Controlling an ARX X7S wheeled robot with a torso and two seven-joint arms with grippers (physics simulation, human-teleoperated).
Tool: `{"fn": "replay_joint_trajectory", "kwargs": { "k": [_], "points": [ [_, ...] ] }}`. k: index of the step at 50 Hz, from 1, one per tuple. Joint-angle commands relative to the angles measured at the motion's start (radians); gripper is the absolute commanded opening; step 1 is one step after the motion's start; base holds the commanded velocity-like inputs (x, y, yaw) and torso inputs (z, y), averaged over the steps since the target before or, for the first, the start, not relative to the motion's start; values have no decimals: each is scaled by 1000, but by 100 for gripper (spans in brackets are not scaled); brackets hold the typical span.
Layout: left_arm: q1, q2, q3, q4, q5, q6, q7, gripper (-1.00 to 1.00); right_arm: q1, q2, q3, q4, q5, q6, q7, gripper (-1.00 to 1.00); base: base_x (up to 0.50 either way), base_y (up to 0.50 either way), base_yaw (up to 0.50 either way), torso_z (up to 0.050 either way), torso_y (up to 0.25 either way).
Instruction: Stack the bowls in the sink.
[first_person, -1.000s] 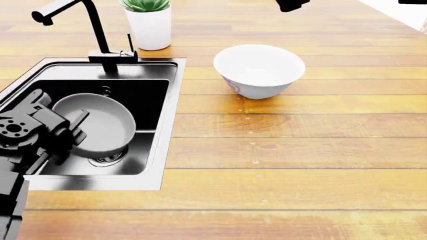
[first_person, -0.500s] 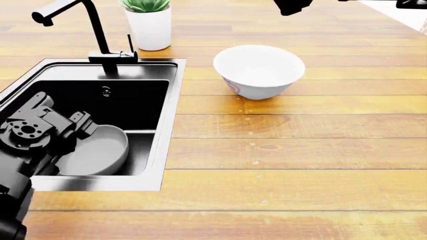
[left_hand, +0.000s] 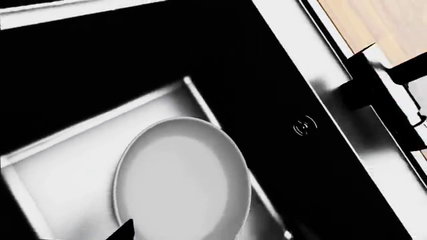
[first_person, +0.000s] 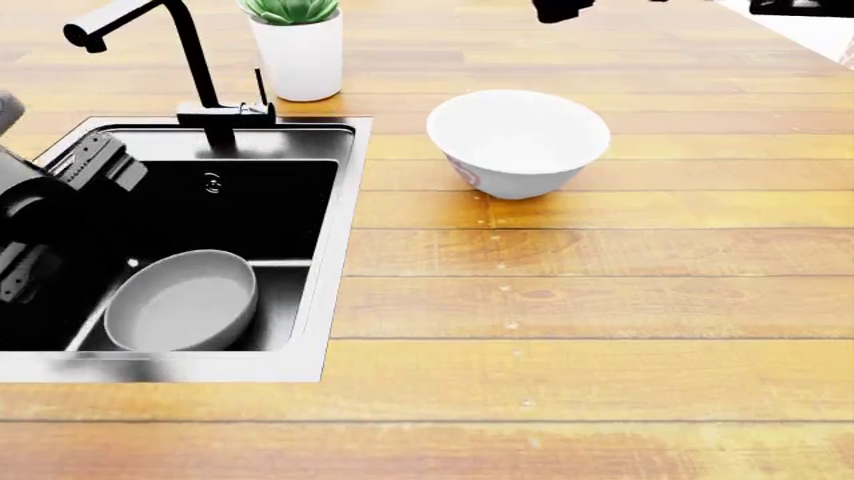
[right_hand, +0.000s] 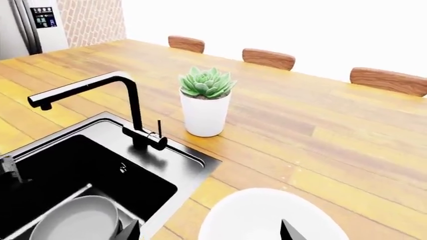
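The wide grey bowl (first_person: 180, 300) lies upright on the floor of the black sink (first_person: 340, 200), near its front wall. My left gripper (first_person: 83, 172) hangs above the sink's left side, apart from the bowl. In the left wrist view the grey bowl (left_hand: 183, 177) is below one dark fingertip (left_hand: 125, 231), with nothing held. The glossy white bowl (first_person: 518, 140) with its pink side mark stands on the wooden counter right of the sink. My right gripper (right_hand: 208, 232) is open and empty, high above the white bowl (right_hand: 267, 217); it shows at the top edge of the head view (first_person: 567, 10).
The black angular faucet (first_person: 187, 60) stands at the sink's back rim. A white plant pot (first_person: 300, 55) with a green succulent is behind it. The wooden counter (first_person: 574, 300) stretches to the right and front. Chair backs (right_hand: 267, 57) line the far counter edge.
My left gripper let go of the grey bowl, which now rests lower at the sink's front. The left arm rose and drew back to the left. The right gripper drifted slightly left.
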Motion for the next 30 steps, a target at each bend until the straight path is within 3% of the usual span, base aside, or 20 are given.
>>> {"fn": "replay_joint_trajectory", "kwargs": {
  "k": [1,12,16,23,30],
  "points": [
    [-131,-99,-34,261,-26,-63,-40,100,-23,-74,-21,153,-49,-50,14,100,0,0,0,0,0],
    [-229,-104,-87,412,-76,-166,-10,100,17,-348,-83,801,-210,-257,-49,100,0,0,0,0,0],
    [-255,-87,-104,431,-95,-191,13,100,-6,-338,6,803,-244,-260,72,100,0,0,0,0,0],
    [-283,-46,-121,460,-129,-219,28,100,-47,-327,329,803,-465,-228,263,100,0,0,0,0,0],
    [-296,-36,-132,491,-144,-227,28,100,-72,-341,777,803,-865,-106,270,100,0,0,0,0,0]
  ]
}}
